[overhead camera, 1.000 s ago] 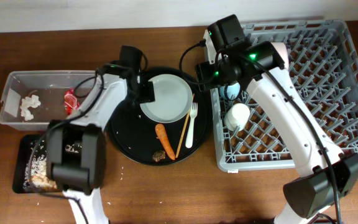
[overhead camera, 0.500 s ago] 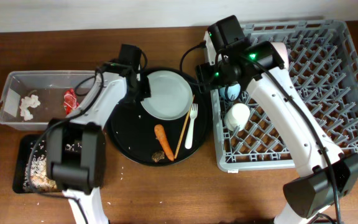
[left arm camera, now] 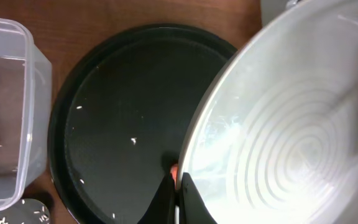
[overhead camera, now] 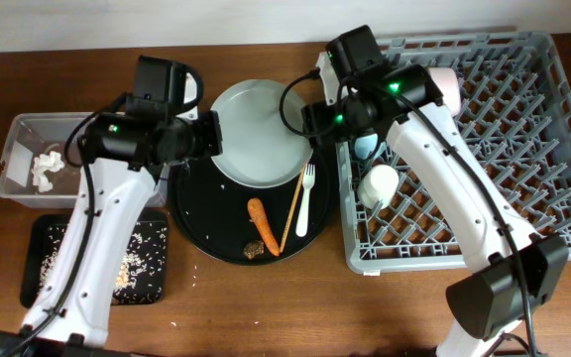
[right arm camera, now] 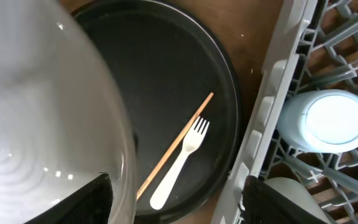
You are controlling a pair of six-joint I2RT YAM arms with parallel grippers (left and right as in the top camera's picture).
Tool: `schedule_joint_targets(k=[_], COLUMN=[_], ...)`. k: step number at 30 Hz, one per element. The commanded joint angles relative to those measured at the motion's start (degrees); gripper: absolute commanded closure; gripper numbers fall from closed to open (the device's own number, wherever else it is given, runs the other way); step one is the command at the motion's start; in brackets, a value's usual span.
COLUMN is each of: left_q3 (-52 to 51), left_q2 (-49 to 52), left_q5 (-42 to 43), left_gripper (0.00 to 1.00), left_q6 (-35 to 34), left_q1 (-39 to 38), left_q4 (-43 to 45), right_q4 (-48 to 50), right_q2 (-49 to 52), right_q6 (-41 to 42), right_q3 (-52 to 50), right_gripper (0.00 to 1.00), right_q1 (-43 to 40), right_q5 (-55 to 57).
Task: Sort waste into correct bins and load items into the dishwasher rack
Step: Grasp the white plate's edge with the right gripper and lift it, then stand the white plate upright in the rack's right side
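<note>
Plate (overhead camera: 259,134) is pale grey and glossy, with faint concentric rings. Round tray (overhead camera: 211,218) is plain black with a few white specks. Carrot (overhead camera: 259,220) is orange, fork (overhead camera: 305,203) white, chopstick (overhead camera: 291,213) light tan, little lump (overhead camera: 253,249) dark brown. Rack (overhead camera: 504,139) is flat grey all over. One cup's light blue (overhead camera: 365,147), the other cream (overhead camera: 377,184). Tub (overhead camera: 28,134) is clear, tissue (overhead camera: 45,169) white. Shallow tray (overhead camera: 152,293) is black, peppered with whitish rice (overhead camera: 132,263). Bench (overhead camera: 266,307) is reddish-brown woodgrain.

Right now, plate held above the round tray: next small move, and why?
Probably slide the open right hand onto the plate's right rim and close. The left hand pinches only its left edge, and the rack lies on the right hand's side.
</note>
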Motion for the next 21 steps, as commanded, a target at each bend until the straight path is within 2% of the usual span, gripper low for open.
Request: schedule_joint_targets(k=[1,2,3,4,5,6,7,9,10,12,13,14,15,16,17,18,21], left_q3=[0.4,0.4,0.4,0.4,0.4,0.4,0.4,0.4,0.4,0.4,0.4,0.4,0.4,0.4,0.4,0.4,0.4], left_q2=[-1.9,-1.9,-1.9,-1.9,-1.9,-1.9,-1.9,-1.9,-1.9,-1.9,-1.9,-1.9,-1.9,-1.9,-1.9,-1.9,-1.9], left_q5=[6.5,7.1,7.2,7.3,7.3,7.3,7.3,7.3,7.3,7.3,7.3,7.3,7.7,8.8,10.1,10.3,10.3], left_gripper=[1.00,1.00,1.00,1.00,1.00,1.00,1.00,1.00,1.00,0.96,0.85,0.83,0.91,1.00,1.00,1.00,0.99], left_q6=[1.0,1.0,1.0,1.0,1.0,1.0,0.9,0.9,0.9,0.9,0.9,0.9,0.9,1.0,1.0,1.0,1.0], left_q1=[0.4,0.4,0.4,0.4,0.4,0.4,0.3,0.3,0.3,0.3,0.3,0.3,0.3,0.3,0.3,0.4,0.4], left_q4=[0.1,0.1,0.1,0.1,0.1,0.1,0.1,0.4,1.1,1.5,1.5,1.5,1.5,1.8,2.7,3.4,4.3], right_q4=[0.4,0.6,1.0,1.1,1.0,1.0,1.0,1.0,1.1,1.3,1.3,1.5,1.6,1.7,1.7,1.6,1.8], right_q2=[0.2,0.2,0.2,0.2,0.2,0.2,0.2,0.2,0.2,0.2,0.2,0.2,0.2,0.2,0.2,0.2,0.1], right_q6=[0.7,0.6,0.6,0.6,0.6,0.6,0.6,0.6,0.6,0.0,0.0,0.0,-0.1,-0.1,-1.6,-1.6,-1.6], right_q3=[0.2,0.2,0.2,0.2,0.2,0.2,0.2,0.2,0.2,0.2,0.2,0.2,0.2,0.2,0.2,0.2,0.2], right_gripper=[0.32,0.32,0.42,0.61,0.72,0.75,0.83,0.86,0.95,0.96,0.96,0.96,0.96,0.91,0.87,0.95,0.96], right_q1=[-0.2,-0.2,-0.2,-0.2,-0.2,-0.2,-0.1,-0.1,-0.1,-0.1,-0.2,-0.2,-0.2,-0.2,-0.2,-0.3,-4.6], right_q5=[-1.1,-2.1,-3.6,-4.0,-4.0,-4.0,-4.2,-4.2,-4.2,-4.2,-4.2,-4.2,-4.2,-4.2,-4.2,-3.8,-7.5])
